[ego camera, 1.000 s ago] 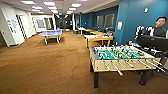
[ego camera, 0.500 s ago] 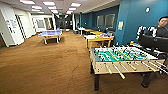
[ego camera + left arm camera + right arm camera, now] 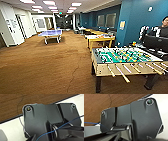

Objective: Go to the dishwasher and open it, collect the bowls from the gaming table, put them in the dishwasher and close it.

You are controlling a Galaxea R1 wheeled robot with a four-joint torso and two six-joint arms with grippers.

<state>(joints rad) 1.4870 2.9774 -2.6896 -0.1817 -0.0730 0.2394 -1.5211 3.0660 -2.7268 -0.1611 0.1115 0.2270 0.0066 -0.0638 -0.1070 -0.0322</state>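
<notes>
Behind foosball table, person half-hidden

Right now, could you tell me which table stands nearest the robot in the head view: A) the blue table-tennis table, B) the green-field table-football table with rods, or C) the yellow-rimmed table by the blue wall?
B: the green-field table-football table with rods fills the near right foreground, with the others farther back.

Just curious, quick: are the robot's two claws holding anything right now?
Left gripper: cannot be told from the pictures.
Right gripper: cannot be told either.
</notes>
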